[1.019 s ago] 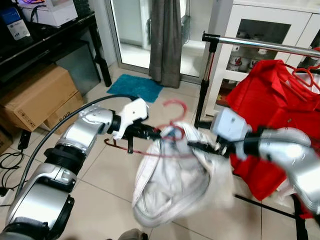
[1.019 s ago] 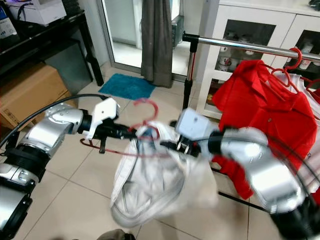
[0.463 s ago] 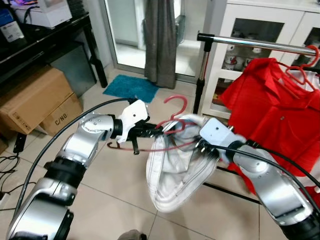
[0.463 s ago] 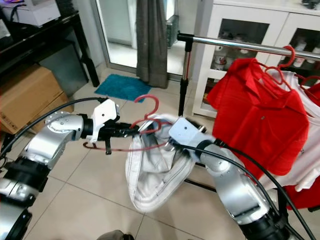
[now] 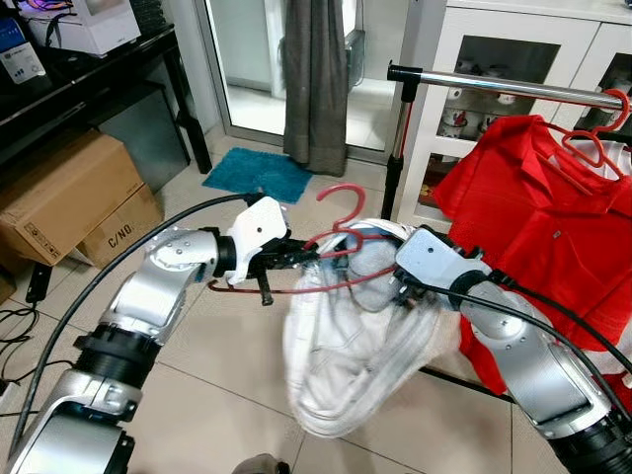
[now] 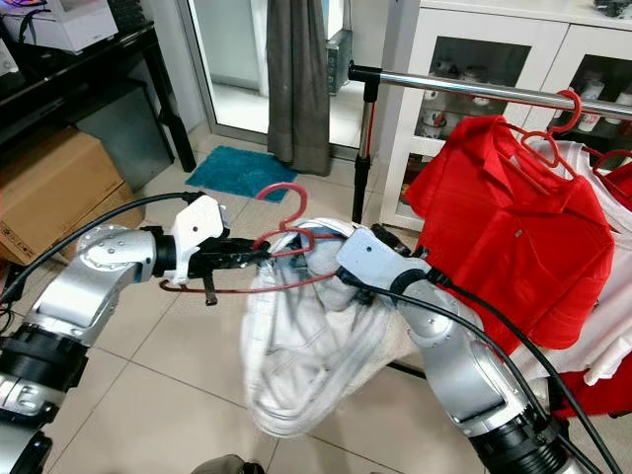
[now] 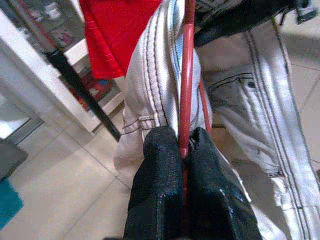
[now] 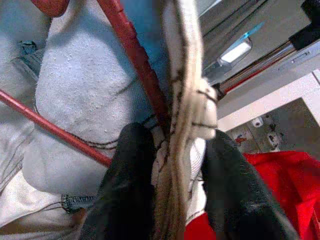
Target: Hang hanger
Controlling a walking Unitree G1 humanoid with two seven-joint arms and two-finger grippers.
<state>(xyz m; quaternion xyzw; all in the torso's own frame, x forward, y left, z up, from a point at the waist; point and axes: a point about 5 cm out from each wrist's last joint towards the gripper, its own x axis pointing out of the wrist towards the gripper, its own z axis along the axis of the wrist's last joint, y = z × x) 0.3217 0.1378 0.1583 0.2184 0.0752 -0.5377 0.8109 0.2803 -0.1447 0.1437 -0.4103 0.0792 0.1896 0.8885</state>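
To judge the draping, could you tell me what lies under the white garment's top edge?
The red hanger runs beneath the white garment; its hook shows, its right shoulder is covered.

Hanger (image 5: pixel 341 212) with trousers (image 5: pixel 355 336) hangs left of rail (image 5: pixel 504 87); boxes (image 5: pixel 74 193) far left.

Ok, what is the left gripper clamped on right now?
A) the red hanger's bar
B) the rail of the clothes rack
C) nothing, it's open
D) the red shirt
A: in the left wrist view the left gripper has both fingers shut on the red hanger, with the white garment draped over it.
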